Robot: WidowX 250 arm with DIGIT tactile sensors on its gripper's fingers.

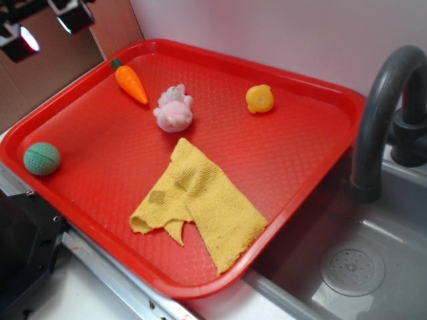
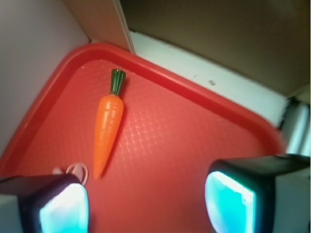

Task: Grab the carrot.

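The gripper (image 2: 146, 201) hangs above the tray with its two pads (image 2: 63, 211) spread wide and nothing between them; in the exterior view only its tips show at the far left top edge (image 1: 47, 27), well above the surface. In the wrist view the carrot (image 2: 108, 128) lies just ahead of the left pad, not yet between the two, so the gripper seems to need a shift toward it and a descent before closing.

The carrot (image 1: 131, 83) rests flat near the far left corner of the red tray (image 1: 300, 167), its green stem end (image 1: 117, 64) pointing at the corner rim and its tip pointing toward the pink toy animal (image 1: 174, 109), which sits close by but apart from it.

It looks like glossy hard plastic, so I judge it light, stiff and fairly slippery, and likely to roll or squirt out along its taper if pinched near the thin tip. The thick part just below the stem looks like the best place to hold, with the pads closing across its width.

Farther out lie a round yellow-orange toy fruit (image 1: 259, 99) at the far side, a crumpled yellow cloth (image 1: 197, 203) in the middle to near part, and a green ball (image 1: 42, 159) at the left edge. To the right is a grey sink (image 1: 373, 267) with a dark faucet (image 1: 380, 107).
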